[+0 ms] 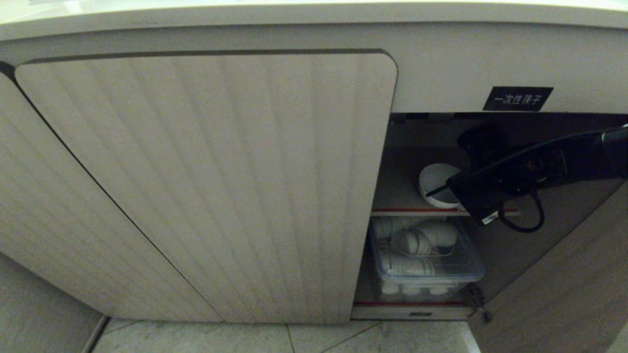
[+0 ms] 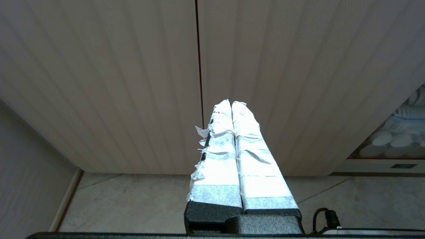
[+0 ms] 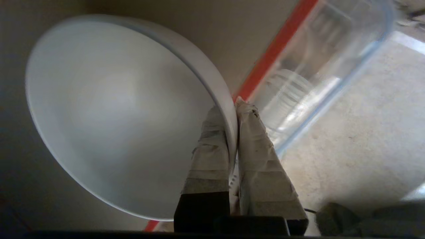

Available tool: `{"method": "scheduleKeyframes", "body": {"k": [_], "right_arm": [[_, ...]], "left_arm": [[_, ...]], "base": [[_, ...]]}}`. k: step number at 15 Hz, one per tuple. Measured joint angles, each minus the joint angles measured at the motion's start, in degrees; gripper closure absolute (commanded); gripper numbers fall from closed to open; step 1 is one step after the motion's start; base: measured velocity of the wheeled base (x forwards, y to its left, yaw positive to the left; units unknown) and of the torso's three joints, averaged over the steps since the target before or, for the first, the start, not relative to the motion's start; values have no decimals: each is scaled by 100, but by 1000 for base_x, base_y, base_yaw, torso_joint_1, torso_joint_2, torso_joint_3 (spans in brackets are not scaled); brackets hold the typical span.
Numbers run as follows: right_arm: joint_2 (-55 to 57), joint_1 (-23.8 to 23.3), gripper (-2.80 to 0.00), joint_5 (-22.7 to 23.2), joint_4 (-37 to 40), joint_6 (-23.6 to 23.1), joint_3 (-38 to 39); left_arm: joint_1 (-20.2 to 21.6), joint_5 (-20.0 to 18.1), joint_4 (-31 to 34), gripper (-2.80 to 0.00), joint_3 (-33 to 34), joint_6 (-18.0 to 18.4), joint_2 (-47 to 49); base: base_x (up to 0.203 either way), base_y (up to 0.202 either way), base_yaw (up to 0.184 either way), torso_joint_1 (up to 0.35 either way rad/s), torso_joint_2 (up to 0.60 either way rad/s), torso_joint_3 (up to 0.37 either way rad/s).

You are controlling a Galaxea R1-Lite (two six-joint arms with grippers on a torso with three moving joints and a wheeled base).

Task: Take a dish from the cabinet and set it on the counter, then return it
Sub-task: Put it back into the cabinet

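I see the bowl [image 1: 435,182] on the upper shelf [image 1: 397,198] of the cabinet [image 1: 441,68], in the open part at the right, near the red front edge of the shelf. My right gripper [image 3: 232,108] pinches its rim: one taped finger [image 3: 207,149] is inside the bowl and the other one is outside, with the white wall between them. The bowl looks tilted, its opening turned toward the right arm [image 1: 539,166], which reaches in from the right. Below, on the lower shelf, stands a clear box [image 1: 427,257] with white dishes in it. The ribbed door [image 1: 206,186] covers the left part. Above the opening there is a black label [image 1: 517,98]. My left gripper [image 2: 231,103] is low before the closed doors, over the floor [image 2: 132,199], its taped fingers pressed together and holding nothing.
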Motion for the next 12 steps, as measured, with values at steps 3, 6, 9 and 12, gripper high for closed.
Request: {"method": "scheduleKeyframes", "body": {"k": [3, 6, 9, 12], "right_arm": [[28, -6, 0, 109, -119, 0, -13], [30, -26, 0, 378, -120, -7, -22], [-2, -90, 0, 742, -119, -51, -44], [-35, -151, 0, 970, -104, -59, -69]], "left_arm": [[2, 0, 0, 0, 0, 0, 0], [0, -2, 0, 0, 0, 0, 0], [0, -2, 0, 0, 0, 1, 0], [2, 0, 0, 0, 2, 0, 0]], "base": [[0, 0, 0, 0, 0, 0], [0, 0, 0, 0, 0, 0], [0, 0, 0, 0, 0, 0], [0, 0, 0, 0, 0, 0]]}}
